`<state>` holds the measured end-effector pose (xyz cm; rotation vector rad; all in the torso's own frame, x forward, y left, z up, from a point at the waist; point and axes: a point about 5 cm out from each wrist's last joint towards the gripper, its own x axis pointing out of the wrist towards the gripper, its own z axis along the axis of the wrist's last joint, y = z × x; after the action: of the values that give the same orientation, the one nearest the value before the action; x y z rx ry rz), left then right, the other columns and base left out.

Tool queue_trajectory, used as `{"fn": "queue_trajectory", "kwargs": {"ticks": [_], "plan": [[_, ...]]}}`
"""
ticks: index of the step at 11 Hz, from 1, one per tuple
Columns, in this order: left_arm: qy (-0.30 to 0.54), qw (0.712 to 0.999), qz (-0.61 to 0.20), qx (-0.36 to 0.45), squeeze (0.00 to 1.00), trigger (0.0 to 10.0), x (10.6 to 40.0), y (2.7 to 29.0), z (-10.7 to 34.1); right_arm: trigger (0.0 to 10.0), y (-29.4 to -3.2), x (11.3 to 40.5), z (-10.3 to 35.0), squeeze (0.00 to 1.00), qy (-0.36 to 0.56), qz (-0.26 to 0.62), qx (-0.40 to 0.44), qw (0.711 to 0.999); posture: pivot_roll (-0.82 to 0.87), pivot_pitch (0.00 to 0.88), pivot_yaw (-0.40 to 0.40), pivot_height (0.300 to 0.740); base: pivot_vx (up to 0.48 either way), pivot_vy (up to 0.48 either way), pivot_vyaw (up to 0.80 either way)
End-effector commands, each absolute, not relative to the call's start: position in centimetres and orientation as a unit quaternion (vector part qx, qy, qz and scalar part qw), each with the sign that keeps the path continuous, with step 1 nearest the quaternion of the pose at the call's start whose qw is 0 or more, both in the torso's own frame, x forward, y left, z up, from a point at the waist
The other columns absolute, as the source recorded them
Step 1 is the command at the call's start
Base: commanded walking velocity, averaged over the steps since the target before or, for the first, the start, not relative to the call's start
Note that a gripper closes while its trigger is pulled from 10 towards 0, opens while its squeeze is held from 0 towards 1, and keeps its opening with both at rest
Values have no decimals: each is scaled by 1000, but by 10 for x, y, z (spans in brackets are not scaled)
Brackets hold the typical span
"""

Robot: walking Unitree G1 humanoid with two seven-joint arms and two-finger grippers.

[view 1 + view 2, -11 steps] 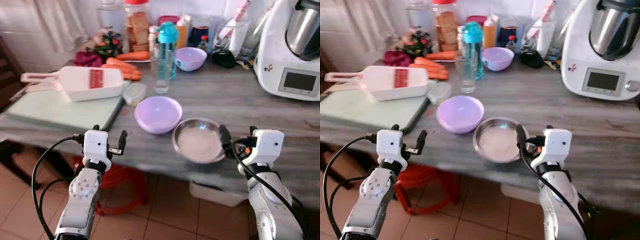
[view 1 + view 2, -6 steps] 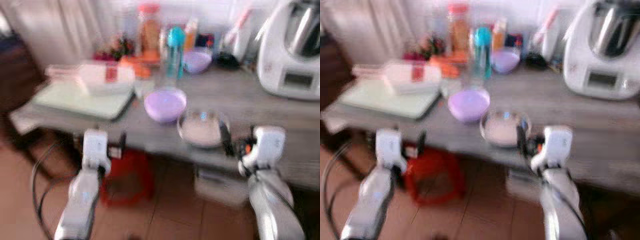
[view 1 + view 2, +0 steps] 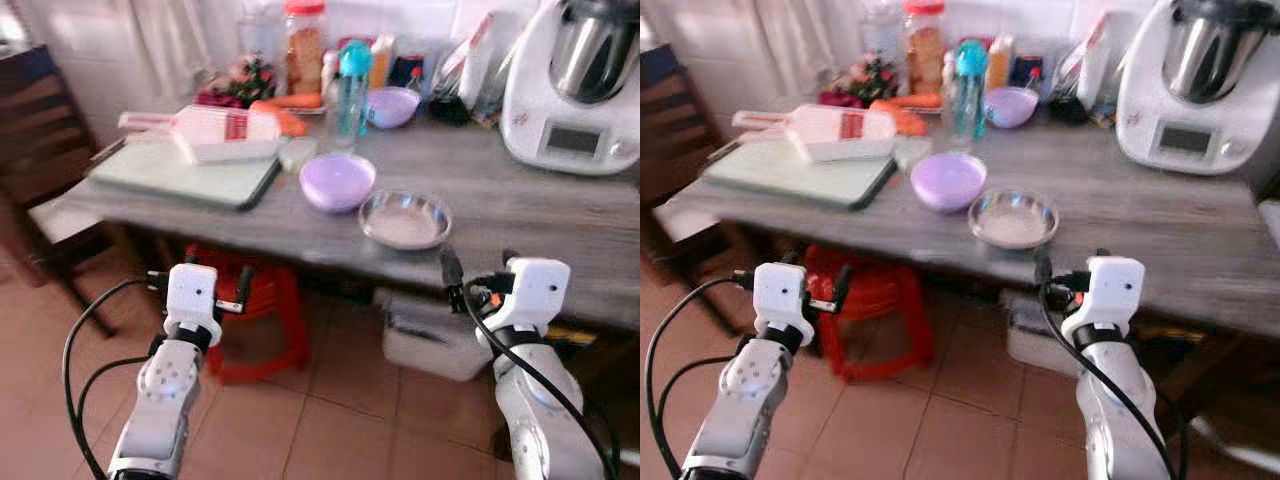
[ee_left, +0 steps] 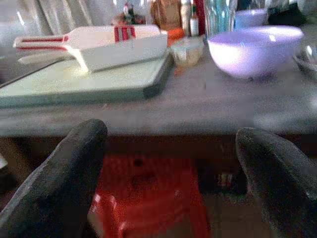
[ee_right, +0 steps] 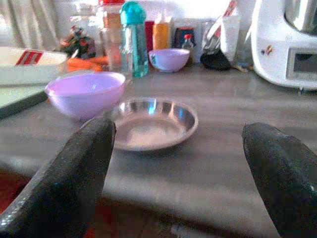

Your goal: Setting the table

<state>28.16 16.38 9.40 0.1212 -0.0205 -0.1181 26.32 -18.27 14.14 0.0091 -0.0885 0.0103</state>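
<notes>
A lilac bowl point(image 3: 338, 181) and a shallow steel dish point(image 3: 405, 219) sit side by side near the front of the grey table point(image 3: 520, 215). The right wrist view looks straight at the steel dish point(image 5: 153, 122), with the lilac bowl point(image 5: 85, 92) beside it. A smaller lilac bowl point(image 3: 392, 105) stands at the back. My left gripper point(image 3: 198, 283) and right gripper point(image 3: 479, 272) are held out over the tiled floor, short of the table's front edge. Both are open and hold nothing, as seen for the left gripper point(image 4: 171, 163) and the right gripper point(image 5: 178, 168).
A green cutting board point(image 3: 185, 170) carries a white slicer point(image 3: 225, 133). A teal bottle point(image 3: 351, 72), jars and carrots crowd the back. A white kitchen machine point(image 3: 575, 85) stands at the right. A red stool point(image 3: 258, 300) and a white box point(image 3: 430, 335) sit under the table. A dark chair point(image 3: 40, 140) is at the left.
The camera has pulled back from the table, so the table looks farther and more floor shows. Both grippers, earlier at the table edge, are now short of it, still open.
</notes>
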Motion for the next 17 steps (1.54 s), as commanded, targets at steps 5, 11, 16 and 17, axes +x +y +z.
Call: {"fn": "queue_trajectory", "kwargs": {"ticks": [5, 11, 16, 17], "plan": [[-10, 995, -73, 67, 0, 10000, 280, 158, 92, 10000, -191, 262, 137, 0, -48, -16, -19, 999, 6, 4, 28, 740, -310, 0, 0], [-28, 990, -126, 53, 0, 10000, 278, 150, 95, 10000, -185, 259, 133, 0, -39, -3, 13, 999, 8, 6, 33, 740, -46, 0, 0], [-25, 989, -137, 45, 0, 10000, 278, 147, 95, 10000, -185, 259, 131, 0, -33, -2, 22, 999, 6, 1, 33, 740, 0, -116, -207], [-25, 989, -137, 45, 0, 10000, 278, 147, 95, 10000, -185, 260, 131, 0, -32, -2, 22, 999, 6, 1, 32, 740, 0, -334, 0]]}}
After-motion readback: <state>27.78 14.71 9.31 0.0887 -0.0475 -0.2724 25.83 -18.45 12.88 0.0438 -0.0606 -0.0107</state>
